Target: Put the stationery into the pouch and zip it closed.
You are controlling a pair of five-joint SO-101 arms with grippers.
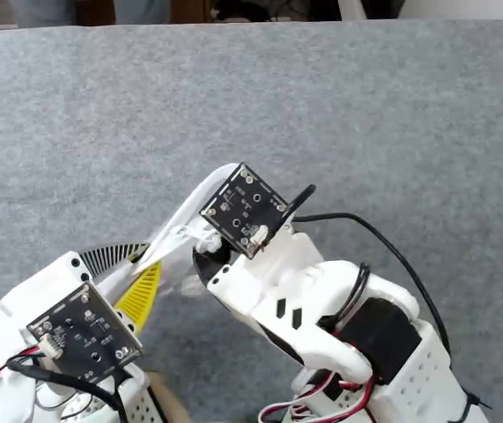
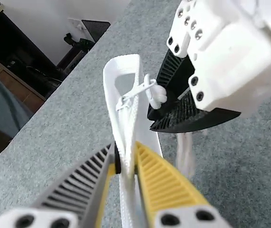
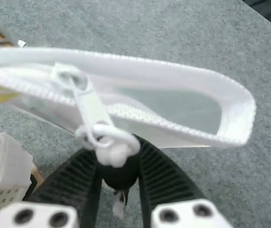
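Lower left of the high view, left gripper [image 1: 145, 257]: its grey and yellow fingers are clenched on one end of the pouch.
Centre, pouch [image 1: 189, 207]: one white zip pouch, held on edge between your two arms and running up toward the middle of the frame. In the right wrist view its mouth gapes open beyond the slider. You cannot tell what lies inside it.
Slider [image 3: 69, 78]: sits toward the left of the right wrist frame, with unclosed teeth to its right.
Pull cord [image 3: 111, 149]: a white knotted loop that hangs from the slider down into the black fingers.
Centre right, right gripper [image 3: 118, 164]: pinched tight on the knot of the pull cord.
Table [image 1: 366, 106]: grey felt beneath both arms.
Risk, slip: the knot looks small and round, so it could pop out of the black fingers if you pull off the line of the zip.
Risk, drag: if the left grip gives, the pouch would likely follow the pull and the teeth would not close.
Risk, jam: slack fabric at the mouth might catch in the slider.
Count: two grippers, one pouch, one slider, one pull cord.
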